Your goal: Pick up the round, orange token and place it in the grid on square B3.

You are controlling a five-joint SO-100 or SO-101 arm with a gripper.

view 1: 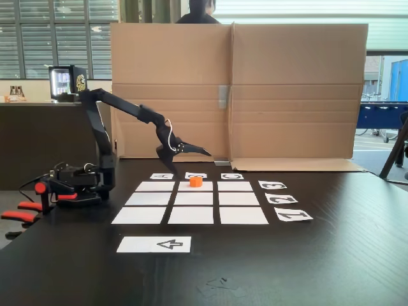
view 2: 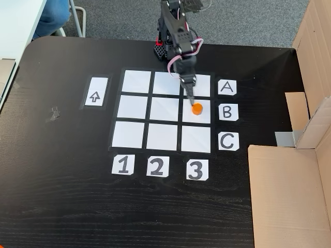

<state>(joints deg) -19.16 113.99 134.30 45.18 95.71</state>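
Note:
The round orange token (view 1: 196, 182) (view 2: 196, 109) stands upright on square B3 (view 1: 205, 187) (view 2: 203, 118) of the grid (view 1: 194, 215) (view 2: 129, 134), in line with the B and 3 cards. In a fixed view from the front, my gripper (view 1: 189, 161) hangs above and just left of the token, open, with one finger reaching to the right, the other hanging down, and nothing between them. In a fixed view from above, the gripper (view 2: 189, 96) points down, its tip just short of the token, over the border of squares A3 and B3.
A tall cardboard wall (view 1: 236, 89) (view 2: 289, 191) stands along the table's far side. A white strip with a black arrow (view 1: 154, 244) (view 2: 95, 92) lies beside the grid. Red-handled clamps (view 1: 19, 215) hold the arm base (view 1: 76, 185). A person sits behind the cardboard.

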